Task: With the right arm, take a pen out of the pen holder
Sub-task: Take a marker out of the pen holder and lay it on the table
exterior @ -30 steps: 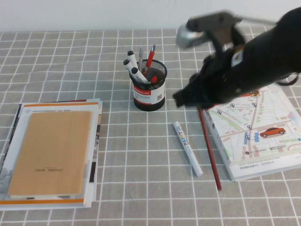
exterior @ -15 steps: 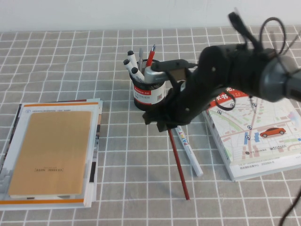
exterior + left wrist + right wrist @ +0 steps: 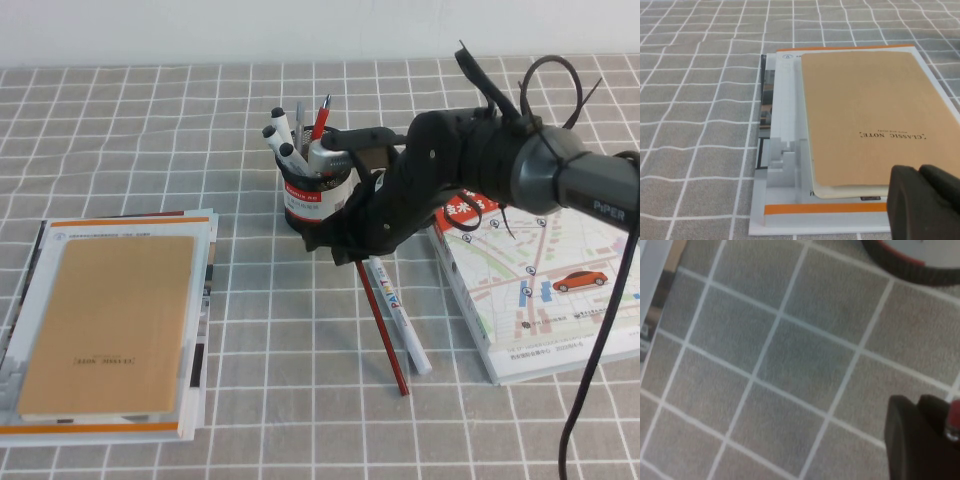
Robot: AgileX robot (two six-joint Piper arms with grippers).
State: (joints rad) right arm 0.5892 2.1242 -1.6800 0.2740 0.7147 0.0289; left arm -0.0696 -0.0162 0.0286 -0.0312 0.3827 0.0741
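Nearest, on the robot's left, a tan notebook (image 3: 110,325) lies on top of a white book (image 3: 195,405) on the grey checked cloth (image 3: 150,150). The left gripper (image 3: 921,180) hangs over the near end of that notebook. Its two dark fingers (image 3: 905,200) are pressed together with nothing between them.

Toward the middle, the red pen (image 3: 385,335) slants down with its tip at the cloth and its upper end up in the right gripper (image 3: 345,250). It is thin, straight and dark red, and it is clear of the holder (image 3: 318,195), on the holder's near side. A white marker (image 3: 398,315) lies flat just beside it on the right, running almost the same way. Whether the two touch cannot be told. To the right of both lies a map book (image 3: 545,290).

The right arm reaches across the map book's far corner, and its gripper sits low, just in front of the holder. The jaws are closed tight on the red pen's upper end. In the right wrist view a bit of red shows against the dark fingers (image 3: 910,440).

Farther back, the holder stands upright, a black mesh cup with a red and white label. It contains three white markers with black caps (image 3: 282,140), a grey pen (image 3: 298,115) and a red-clipped pen (image 3: 321,115).
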